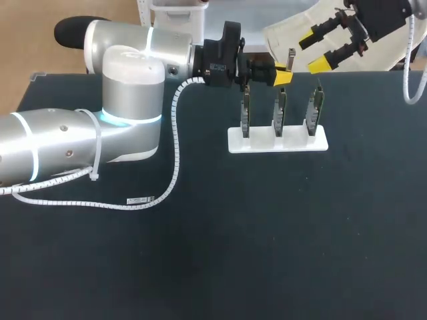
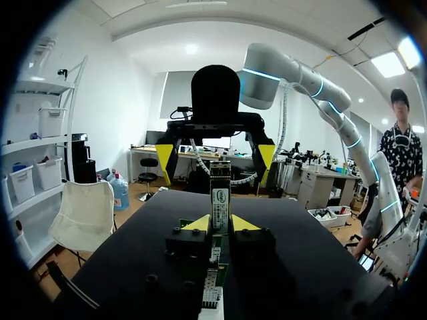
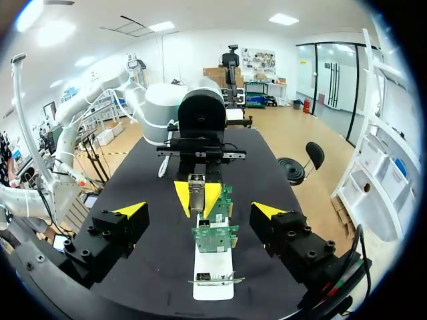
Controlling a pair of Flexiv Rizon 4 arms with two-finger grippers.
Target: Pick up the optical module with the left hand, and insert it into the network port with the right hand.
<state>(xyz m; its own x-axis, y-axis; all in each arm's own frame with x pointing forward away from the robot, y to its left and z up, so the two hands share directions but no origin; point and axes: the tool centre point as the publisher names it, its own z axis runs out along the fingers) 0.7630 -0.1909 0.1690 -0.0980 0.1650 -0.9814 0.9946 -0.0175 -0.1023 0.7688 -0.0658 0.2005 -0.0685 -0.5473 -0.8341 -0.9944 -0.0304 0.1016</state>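
Left end effector is seen in the head view pinched on a slim metal module above a white rack of upright green boards; right end effector is spread. Left wrist view: yellow wedge tips are pressed on the module's flat sides. Right wrist view: blocky black fingers are parted.

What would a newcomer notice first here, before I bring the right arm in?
First, the left gripper, shut on the optical module and holding it upright just above the row of three green boards. Those boards stand on edge in a white stand on the dark table. The right gripper hangs open past the table's far edge, facing the left one.
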